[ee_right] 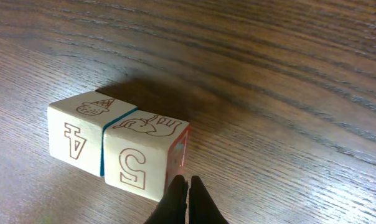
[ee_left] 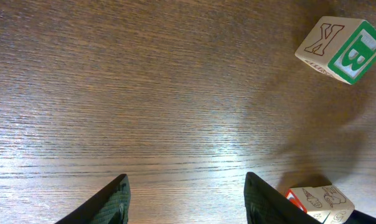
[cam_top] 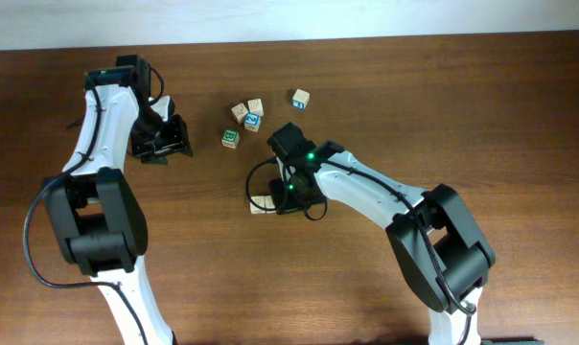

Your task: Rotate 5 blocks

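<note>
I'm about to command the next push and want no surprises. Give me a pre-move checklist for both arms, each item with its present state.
1. Right gripper shut and empty: ok, its fingers are pressed together with nothing between them.
2. Right gripper clear of the 5 block: cannot tell, the tips sit right at its lower right corner.
3. 4 block apart from the 5 block: not ok, they touch side by side.
4. Left gripper open and empty: ok, only table shows between its fingers.
5. Arms clear of each other: ok, the overhead view shows them well apart.
</note>
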You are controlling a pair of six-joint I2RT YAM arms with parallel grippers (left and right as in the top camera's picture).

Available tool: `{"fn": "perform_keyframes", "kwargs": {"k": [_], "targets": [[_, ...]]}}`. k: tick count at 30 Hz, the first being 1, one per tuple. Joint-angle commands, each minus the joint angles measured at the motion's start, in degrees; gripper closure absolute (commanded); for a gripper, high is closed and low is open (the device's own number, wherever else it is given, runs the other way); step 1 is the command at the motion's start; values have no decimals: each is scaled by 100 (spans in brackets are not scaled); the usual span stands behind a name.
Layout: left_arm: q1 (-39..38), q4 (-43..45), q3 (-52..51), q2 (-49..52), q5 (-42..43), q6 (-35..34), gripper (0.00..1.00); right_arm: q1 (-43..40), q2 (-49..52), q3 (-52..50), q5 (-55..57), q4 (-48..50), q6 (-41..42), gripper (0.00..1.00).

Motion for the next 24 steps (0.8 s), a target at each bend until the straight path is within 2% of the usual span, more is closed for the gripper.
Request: {"fn": "perform_keyframes", "kwargs": {"k": [1, 7, 11, 13, 15, 18, 24], "targets": [[0, 9, 98, 70, 4, -55, 43, 87, 63, -37, -101, 26, -140, 95], [-2, 7, 98, 70, 4, -55, 44, 46, 46, -11, -28, -74, -168, 94], [0, 9, 98, 70, 2, -55, 44, -494, -201, 627, -22, -916, -166, 81], [0, 9, 98, 70, 2, -55, 44, -841, -262, 1021, 216, -1419, -70, 71], [0, 9, 98, 70, 2, -55, 44, -1335, -262, 1244, 601, -1770, 31, 68], [0, 9, 98, 70, 2, -55, 44, -1810, -192, 1228, 702, -1644, -96, 67], [0, 13, 98, 70, 2, -55, 46, -1537, -68, 1228, 680, -573, -1626, 55]]}}
